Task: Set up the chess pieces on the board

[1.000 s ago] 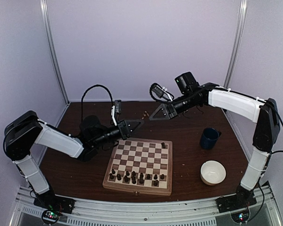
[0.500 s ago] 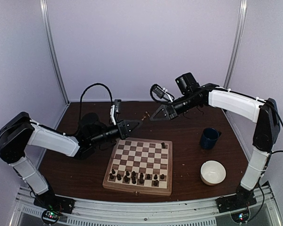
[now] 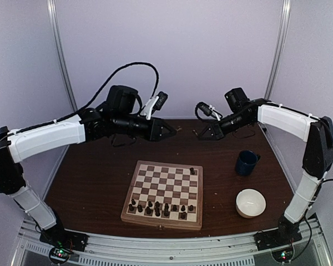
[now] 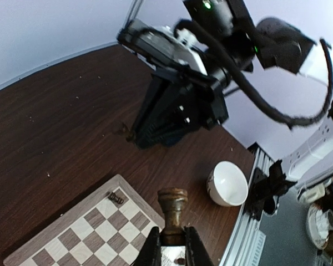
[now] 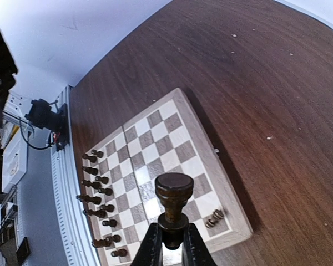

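The board lies at the table's middle. Several dark chess pieces stand along its near rows, and one lone piece stands at its far right corner. My left gripper hovers high behind the board's far edge. In the left wrist view it is shut on a brown chess piece. My right gripper faces it from the right. In the right wrist view it is shut on a dark chess piece above the board.
A dark blue mug and a white bowl stand right of the board. A tiny brown item lies on the table behind the board, near the left gripper. Purple walls close in the back and sides.
My left arm has risen and swung back from the board's far left corner to a high pose. My right gripper has moved a little to the right.
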You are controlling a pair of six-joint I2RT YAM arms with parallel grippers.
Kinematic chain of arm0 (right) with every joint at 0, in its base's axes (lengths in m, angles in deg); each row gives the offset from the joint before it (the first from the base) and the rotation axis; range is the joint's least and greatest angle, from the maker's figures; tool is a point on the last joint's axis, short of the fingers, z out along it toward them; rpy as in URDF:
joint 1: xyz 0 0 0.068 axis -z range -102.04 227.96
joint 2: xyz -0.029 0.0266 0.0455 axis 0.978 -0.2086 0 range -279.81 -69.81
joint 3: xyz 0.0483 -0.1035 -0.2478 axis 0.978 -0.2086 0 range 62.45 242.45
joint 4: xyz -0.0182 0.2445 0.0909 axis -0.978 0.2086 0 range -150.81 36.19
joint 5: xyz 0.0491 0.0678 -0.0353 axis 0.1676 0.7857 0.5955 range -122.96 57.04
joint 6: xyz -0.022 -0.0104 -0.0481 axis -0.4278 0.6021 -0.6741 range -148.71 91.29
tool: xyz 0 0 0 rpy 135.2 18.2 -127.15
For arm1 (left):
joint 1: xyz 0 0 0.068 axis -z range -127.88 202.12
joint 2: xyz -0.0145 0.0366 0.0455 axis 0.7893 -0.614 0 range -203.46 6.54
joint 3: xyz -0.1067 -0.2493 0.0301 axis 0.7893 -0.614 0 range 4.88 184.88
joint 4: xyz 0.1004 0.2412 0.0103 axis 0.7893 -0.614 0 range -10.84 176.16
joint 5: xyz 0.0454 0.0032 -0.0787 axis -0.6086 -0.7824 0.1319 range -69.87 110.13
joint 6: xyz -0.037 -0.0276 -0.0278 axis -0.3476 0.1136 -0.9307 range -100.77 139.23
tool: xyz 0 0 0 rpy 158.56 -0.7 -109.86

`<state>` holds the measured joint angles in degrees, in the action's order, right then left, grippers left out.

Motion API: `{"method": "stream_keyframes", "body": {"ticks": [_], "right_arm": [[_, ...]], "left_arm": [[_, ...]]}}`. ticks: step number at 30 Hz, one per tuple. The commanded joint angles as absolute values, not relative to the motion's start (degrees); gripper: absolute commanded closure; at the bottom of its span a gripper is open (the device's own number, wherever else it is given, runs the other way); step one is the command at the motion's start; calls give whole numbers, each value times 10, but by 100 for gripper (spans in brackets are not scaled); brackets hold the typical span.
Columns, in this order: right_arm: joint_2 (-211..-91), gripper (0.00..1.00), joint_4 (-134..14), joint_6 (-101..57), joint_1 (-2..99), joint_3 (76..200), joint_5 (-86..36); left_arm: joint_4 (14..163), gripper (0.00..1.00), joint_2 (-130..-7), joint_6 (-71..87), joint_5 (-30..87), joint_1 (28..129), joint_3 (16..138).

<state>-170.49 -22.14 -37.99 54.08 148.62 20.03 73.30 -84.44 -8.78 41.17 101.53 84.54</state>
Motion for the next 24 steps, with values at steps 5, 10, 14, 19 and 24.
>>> {"method": "stream_keyframes", "body": {"ticks": [5,10,14,19,24], "right_arm": [[-1688,95,-215,-436,587,1468,133],[-1686,95,-218,-444,602,1457,117],[-1687,95,-221,-444,611,1452,120],[-1686,95,-223,-443,613,1447,125],[-1688,95,-224,-442,613,1446,130]], "left_arm": [[301,100,-975,142,342,1116,1058],[207,100,-1054,209,281,1182,1165],[133,100,-1125,259,272,1217,1252],[110,100,-1176,281,272,1251,1301],[97,100,-1209,296,248,1273,1327]]}}
